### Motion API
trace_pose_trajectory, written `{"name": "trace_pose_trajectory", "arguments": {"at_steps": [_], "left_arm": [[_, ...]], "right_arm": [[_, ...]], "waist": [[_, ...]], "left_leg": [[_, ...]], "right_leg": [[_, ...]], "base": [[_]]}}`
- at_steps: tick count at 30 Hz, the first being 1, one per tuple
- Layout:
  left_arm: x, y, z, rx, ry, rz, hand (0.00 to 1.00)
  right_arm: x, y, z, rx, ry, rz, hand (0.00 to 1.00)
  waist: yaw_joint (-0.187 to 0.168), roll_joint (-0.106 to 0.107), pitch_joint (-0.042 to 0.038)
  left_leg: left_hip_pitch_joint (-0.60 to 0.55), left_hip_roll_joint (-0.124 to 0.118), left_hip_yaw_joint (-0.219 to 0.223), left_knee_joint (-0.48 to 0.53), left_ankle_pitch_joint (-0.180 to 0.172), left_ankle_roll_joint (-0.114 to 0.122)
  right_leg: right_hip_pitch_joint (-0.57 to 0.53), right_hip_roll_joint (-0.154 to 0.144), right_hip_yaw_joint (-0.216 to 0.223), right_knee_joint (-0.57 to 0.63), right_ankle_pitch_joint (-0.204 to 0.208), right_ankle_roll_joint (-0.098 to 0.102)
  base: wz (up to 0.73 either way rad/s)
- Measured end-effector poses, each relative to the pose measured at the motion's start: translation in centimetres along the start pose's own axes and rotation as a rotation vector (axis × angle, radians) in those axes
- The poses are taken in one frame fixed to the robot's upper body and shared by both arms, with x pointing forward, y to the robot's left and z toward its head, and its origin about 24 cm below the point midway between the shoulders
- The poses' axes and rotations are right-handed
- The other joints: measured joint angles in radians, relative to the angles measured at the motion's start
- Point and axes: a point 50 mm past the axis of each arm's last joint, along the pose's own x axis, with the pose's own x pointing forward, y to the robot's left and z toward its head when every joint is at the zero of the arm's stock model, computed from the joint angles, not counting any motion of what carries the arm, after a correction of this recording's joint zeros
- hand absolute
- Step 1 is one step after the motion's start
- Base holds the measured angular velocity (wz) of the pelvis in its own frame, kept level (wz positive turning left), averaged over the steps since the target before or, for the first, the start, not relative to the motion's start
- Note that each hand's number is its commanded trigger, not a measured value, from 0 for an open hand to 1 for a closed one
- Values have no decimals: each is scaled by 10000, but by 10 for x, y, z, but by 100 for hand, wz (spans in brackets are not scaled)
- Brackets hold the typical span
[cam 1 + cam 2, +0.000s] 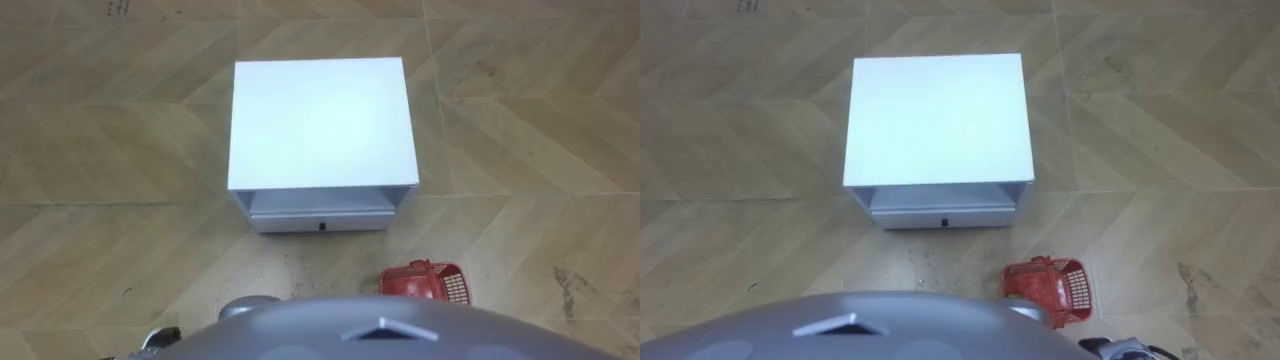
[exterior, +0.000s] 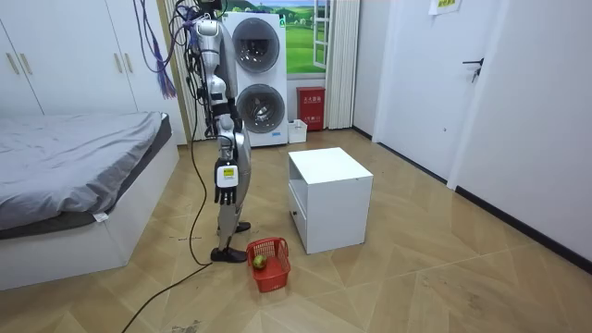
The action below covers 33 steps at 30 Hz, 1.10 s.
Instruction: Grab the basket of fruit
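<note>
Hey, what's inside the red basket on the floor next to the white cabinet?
The room view shows one yellow-green fruit lying in the red basket. In the eye views the robot's body covers part of it, so anything more there is hidden.

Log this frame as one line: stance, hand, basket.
stance: upright before white cabinet | right hand: hangs at side, clear of basket | fruit basket: on floor by robot's right foot, green fruit inside | pickup: not started
</note>
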Motion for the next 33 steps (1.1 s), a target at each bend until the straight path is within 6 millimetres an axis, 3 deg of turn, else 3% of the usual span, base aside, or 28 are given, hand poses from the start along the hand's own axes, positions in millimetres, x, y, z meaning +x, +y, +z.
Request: {"name": "trace_pose_trajectory", "arguments": {"at_steps": [20,27,32,33], "left_arm": [[0,2,8,54,-433,-18,0],[0,1,0,15,-244,115,0],[0,4,9,-20,-481,153,0],[0,6,12,-16,-536,168,0]], "right_arm": [[-2,-5,12,-106,-652,-336,0],[-2,-6,11,21,-693,-748,0],[-2,-9,15,27,-857,-927,0],[-3,-9,16,12,-891,-953,0]], "waist": [[44,-58,10],[31,-5,-4],[62,39,-26],[57,83,9]], "left_leg": [[-10,1,17,-55,-2,-2],[-38,-9,62,-61,-8,9],[-408,-1,89,199,-53,84],[-473,3,139,288,-66,105]], "right_leg": [[-41,1,43,-4,0,0],[-157,-39,42,77,0,1],[-615,-112,95,494,-1,2],[-724,-143,109,642,-1,2]], "base": [[0],[0],[-2],[-8]]}}
